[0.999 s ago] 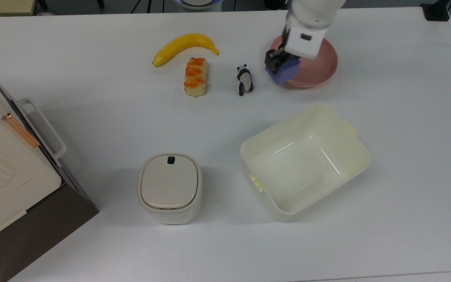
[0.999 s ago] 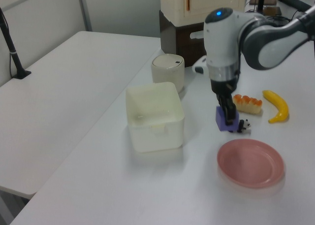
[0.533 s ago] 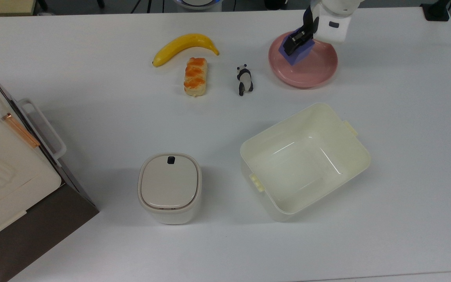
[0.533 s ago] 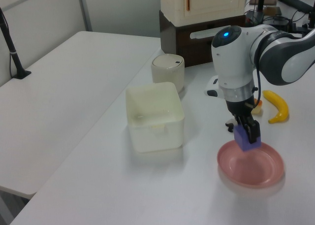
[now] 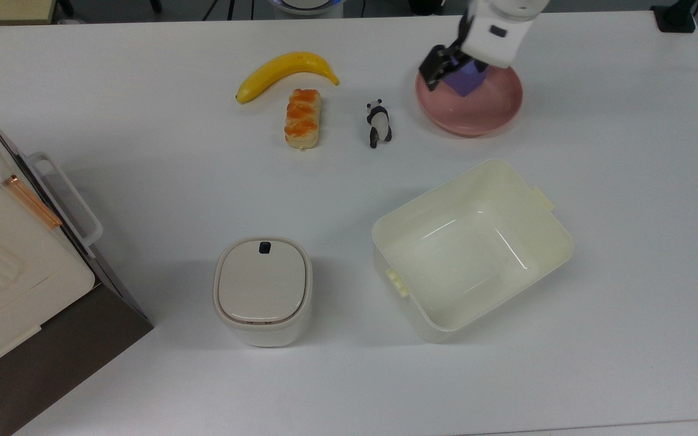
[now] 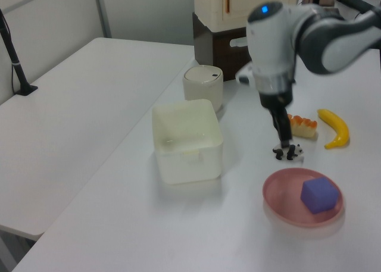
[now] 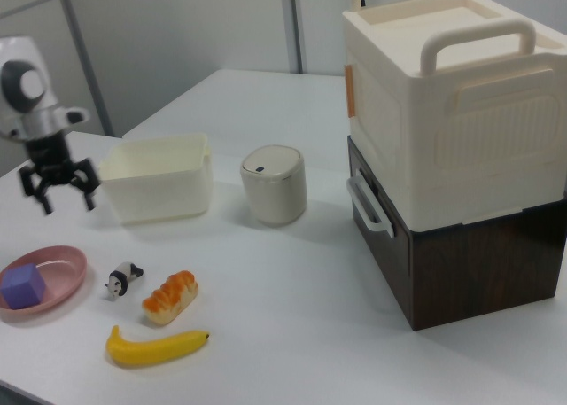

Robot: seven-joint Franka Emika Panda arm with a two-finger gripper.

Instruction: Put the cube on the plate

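The purple-blue cube (image 5: 468,83) (image 6: 320,194) (image 7: 24,285) rests inside the pink plate (image 5: 482,118) (image 6: 278,202) (image 7: 69,279), free of any hold. My gripper (image 5: 446,65) (image 6: 284,136) (image 7: 63,193) hangs above the table near the plate's edge, on the side towards the panda figurine. In the right view its two dark fingers (image 7: 40,198) are spread apart with nothing between them. In the top view the white wrist covers part of the plate's far rim and the cube's top.
A panda figurine (image 5: 378,123), a bread roll (image 5: 303,118) and a banana (image 5: 285,69) lie in a row at the top view's left of the plate. A cream rectangular tub (image 5: 558,236) and a lidded bin (image 5: 262,289) stand nearer. A large cream box (image 7: 461,112) tops a brown cabinet.
The gripper carried the cube over the plate, let it go and opened. It has since lifted away towards the panda, leaving the cube in the plate.
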